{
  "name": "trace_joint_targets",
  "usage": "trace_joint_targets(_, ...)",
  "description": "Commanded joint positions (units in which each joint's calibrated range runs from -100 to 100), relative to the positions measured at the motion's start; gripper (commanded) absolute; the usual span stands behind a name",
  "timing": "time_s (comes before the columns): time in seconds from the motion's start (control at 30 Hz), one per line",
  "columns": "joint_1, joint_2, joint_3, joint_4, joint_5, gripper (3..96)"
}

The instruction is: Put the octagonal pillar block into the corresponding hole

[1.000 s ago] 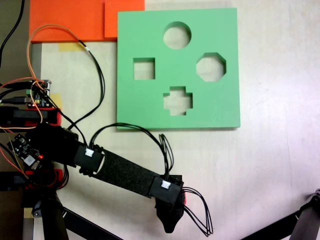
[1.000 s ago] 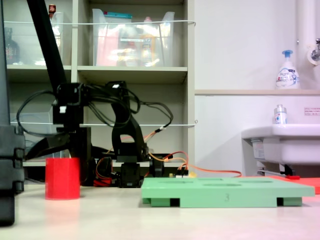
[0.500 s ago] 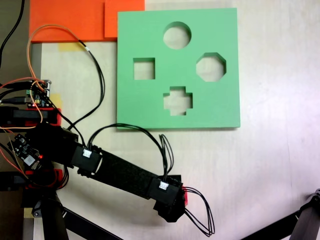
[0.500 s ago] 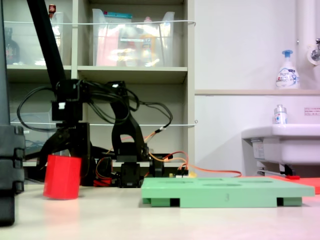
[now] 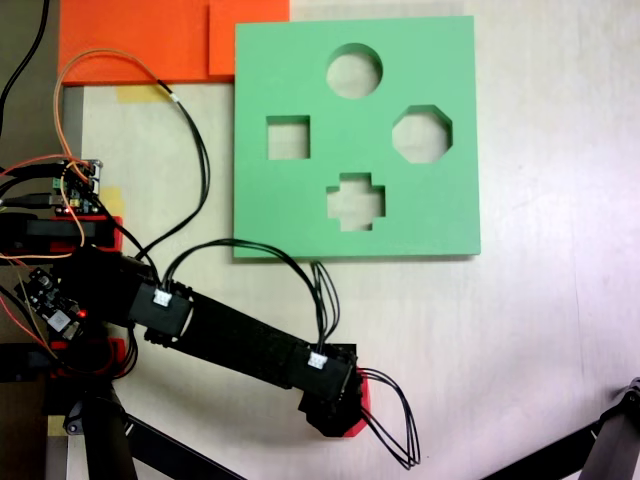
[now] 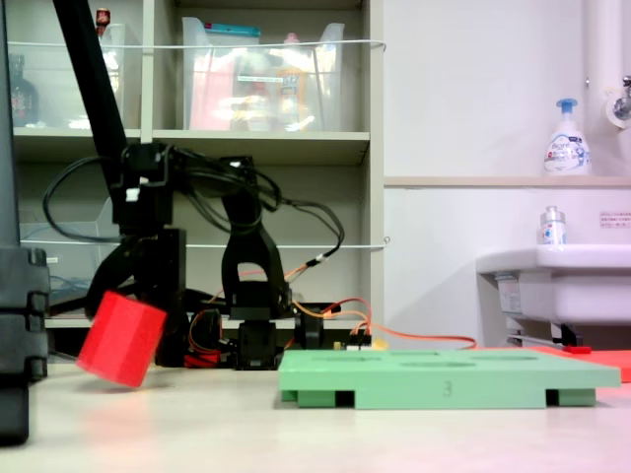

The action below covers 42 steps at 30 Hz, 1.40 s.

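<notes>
The octagonal pillar block is bright red and hangs tilted just above the table in the second exterior view. My gripper is shut on it from above. In the first exterior view only a red edge of the block shows beside the black gripper, near the lower middle. The green foam board lies flat farther up, apart from the gripper. Its octagonal hole is on the first exterior view's right, with nothing in it. The board lies to the block's right in the second exterior view.
Round, square and cross-shaped cutouts share the board. Orange sheets lie at top left, an electronics board with wires at left. A black stand leg crosses the bottom right corner. Shelves and a sink stand behind.
The red block stood upright on the table a second ago; now it is lifted and tilted in the gripper. The wrist has risen and shifted slightly.
</notes>
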Motion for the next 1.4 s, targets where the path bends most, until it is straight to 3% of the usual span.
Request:
trace_joint_targets(0.03, 2.5, -8.9, 4.5, -2.2, 3.8, 32.1)
trace_joint_targets(0.33, 13.3, -12.8, 12.0, -2.2, 15.7, 32.1)
trace_joint_targets(0.77, 25.8, 13.2, 37.6, -2.2, 29.5, 32.1)
trace_joint_targets(1.4, 28.8, 26.8, 37.9, 12.8, 35.4, 32.2)
